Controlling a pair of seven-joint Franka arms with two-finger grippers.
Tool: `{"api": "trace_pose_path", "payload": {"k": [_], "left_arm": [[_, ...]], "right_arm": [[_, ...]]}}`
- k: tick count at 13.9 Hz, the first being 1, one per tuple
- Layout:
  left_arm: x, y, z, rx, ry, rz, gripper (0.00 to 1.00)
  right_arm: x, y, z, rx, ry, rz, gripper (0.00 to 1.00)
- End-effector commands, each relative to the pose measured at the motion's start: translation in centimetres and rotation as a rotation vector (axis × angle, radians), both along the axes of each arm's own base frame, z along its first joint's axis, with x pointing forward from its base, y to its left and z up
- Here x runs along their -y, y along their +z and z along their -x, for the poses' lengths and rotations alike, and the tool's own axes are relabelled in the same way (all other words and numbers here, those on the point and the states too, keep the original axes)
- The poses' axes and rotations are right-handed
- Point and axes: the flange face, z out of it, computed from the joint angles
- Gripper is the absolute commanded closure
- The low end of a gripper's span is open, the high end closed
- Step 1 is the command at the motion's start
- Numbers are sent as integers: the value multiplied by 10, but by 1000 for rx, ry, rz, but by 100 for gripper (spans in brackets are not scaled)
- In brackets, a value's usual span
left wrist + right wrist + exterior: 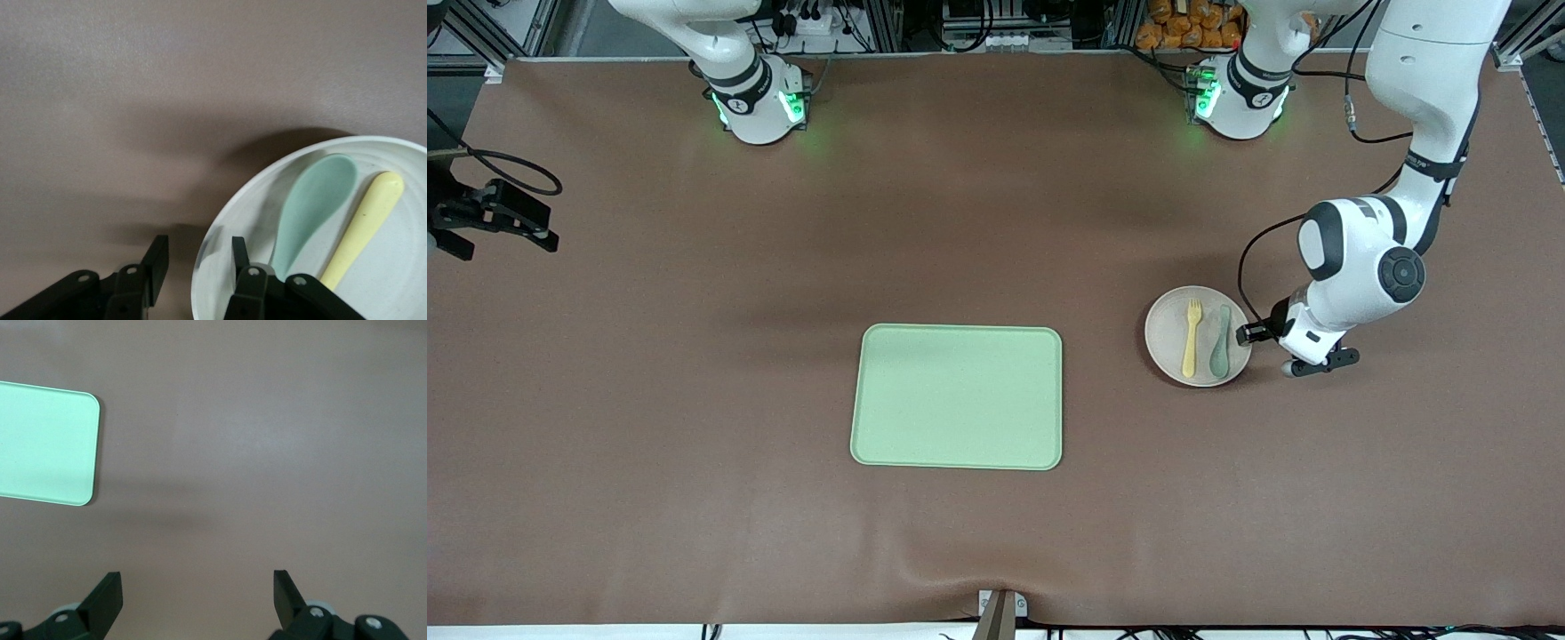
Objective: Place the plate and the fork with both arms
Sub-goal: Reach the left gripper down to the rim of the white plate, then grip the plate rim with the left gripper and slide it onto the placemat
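Note:
The pale plate [1169,351] lies on the table toward the left arm's end, beside the tray. The yellow fork [1192,338] lies on it next to a grey-green spoon [1220,342]. My left gripper [1249,334] is low at the plate's rim on the side away from the tray. In the left wrist view the gripper [199,248] is open, with one finger inside the plate [387,280] and one outside it, the rim between them. The fork's handle [363,227] and the spoon [313,200] show there. My right gripper [538,227] is open and empty, up over the right arm's end of the table.
The rectangular light green tray [957,396] lies in the middle of the table, nearer to the front camera than the arm bases. Two corners of the tray [43,443] show in the right wrist view, with brown table under the right gripper [197,580].

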Motion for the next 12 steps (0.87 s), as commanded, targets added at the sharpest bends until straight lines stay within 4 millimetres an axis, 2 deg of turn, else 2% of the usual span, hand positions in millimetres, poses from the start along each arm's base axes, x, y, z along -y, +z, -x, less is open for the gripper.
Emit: {"api": "trace_pose_path", "payload": {"k": [1, 2, 4, 7, 10, 12], "left_arm": [[-1, -4, -1, 3, 5, 14, 65], [0, -6, 0, -2, 5, 15, 74], [5, -7, -1, -3, 46, 54, 100], [14, 2, -7, 10, 45, 74, 100], [43, 29, -26, 66, 2, 103, 100], [77, 60, -49, 89, -55, 141, 100]], "right_arm": [[1, 3, 2, -1, 3, -6, 0], [1, 3, 2, -1, 0, -6, 0], [1, 3, 2, -1, 2, -9, 0], [1, 2, 1, -2, 2, -15, 0], [1, 2, 1, -2, 2, -15, 0], [1, 1, 1, -4, 2, -15, 0]]}}
